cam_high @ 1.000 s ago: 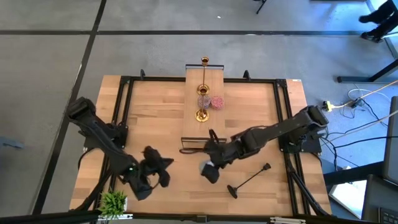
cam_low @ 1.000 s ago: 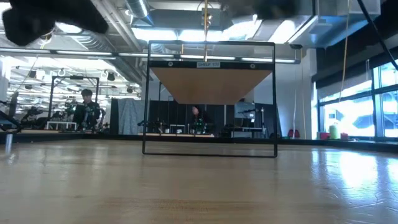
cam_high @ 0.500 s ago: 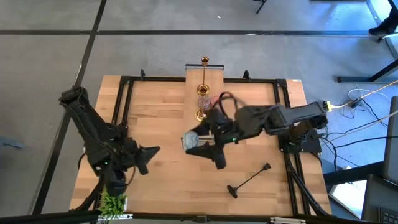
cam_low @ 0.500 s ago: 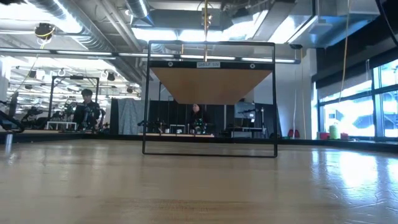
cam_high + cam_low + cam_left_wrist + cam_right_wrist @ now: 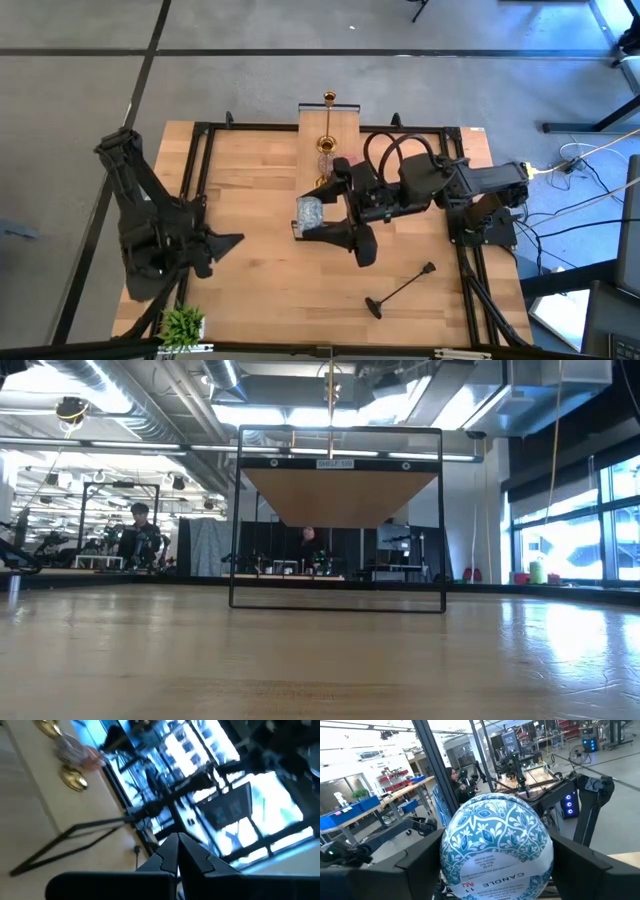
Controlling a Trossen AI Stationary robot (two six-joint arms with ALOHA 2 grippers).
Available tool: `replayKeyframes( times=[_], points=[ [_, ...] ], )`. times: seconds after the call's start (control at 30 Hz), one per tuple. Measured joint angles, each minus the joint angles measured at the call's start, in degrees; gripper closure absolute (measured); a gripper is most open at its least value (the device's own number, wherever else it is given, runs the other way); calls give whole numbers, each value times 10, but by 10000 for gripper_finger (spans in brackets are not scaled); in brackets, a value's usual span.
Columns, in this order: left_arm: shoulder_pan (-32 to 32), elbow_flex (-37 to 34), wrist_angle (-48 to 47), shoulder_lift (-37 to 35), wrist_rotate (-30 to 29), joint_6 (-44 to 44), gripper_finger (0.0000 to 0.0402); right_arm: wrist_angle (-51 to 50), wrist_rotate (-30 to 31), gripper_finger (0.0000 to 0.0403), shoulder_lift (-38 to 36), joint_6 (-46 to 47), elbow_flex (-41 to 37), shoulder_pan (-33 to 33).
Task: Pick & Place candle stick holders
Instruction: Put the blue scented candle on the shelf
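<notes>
Candle cup [image 5: 309, 212], blue-patterned, sits clamped between my right gripper [image 5: 322, 217] fingers, lifted above mid-table. The plank [image 5: 330, 118] with the gold holders [image 5: 326, 150] lies straight ahead toward the far edge, nearer this arm. My left gripper [image 5: 222, 243] moves pinched together near the plant [image 5: 183, 324].

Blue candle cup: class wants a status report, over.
Right gripper shut on blue candle cup, held above mid-table. Left gripper shut, empty, moving near left edge. Black holder lying flat; nothing blocking.
</notes>
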Motion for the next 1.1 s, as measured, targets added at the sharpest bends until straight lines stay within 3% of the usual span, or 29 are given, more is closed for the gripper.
replayKeyframes(
  times=[0.07,0.23,0.3,0.37,0.57,0.63,0.73,0.83,0.87,0.97,1.1],
  points=[
    [24,0,90,0,53,107,400,0,0,94,0,-4,0,0],
    [119,0,388,15,265,437,400,0,0,94,0,-7,0,0],
    [159,0,486,23,343,526,400,1,0,94,0,-9,0,0],
    [198,1,539,29,406,559,399,1,0,94,0,-9,0,0],
    [319,1,595,79,607,473,400,28,0,94,0,-25,0,6],
    [351,1,669,118,685,440,399,46,-1,94,-1,-36,0,8],
    [381,1,847,188,751,392,400,68,2,94,-7,-55,0,13],
    [400,1,1075,268,767,337,399,85,37,94,-17,-92,0,24],
    [403,1,1107,290,756,311,400,92,55,94,-18,-108,0,29],
    [408,5,1105,327,705,229,400,101,106,94,-26,-156,0,44],
    [422,32,1105,356,732,185,397,112,146,94,-29,-174,0,49]
  ],
)
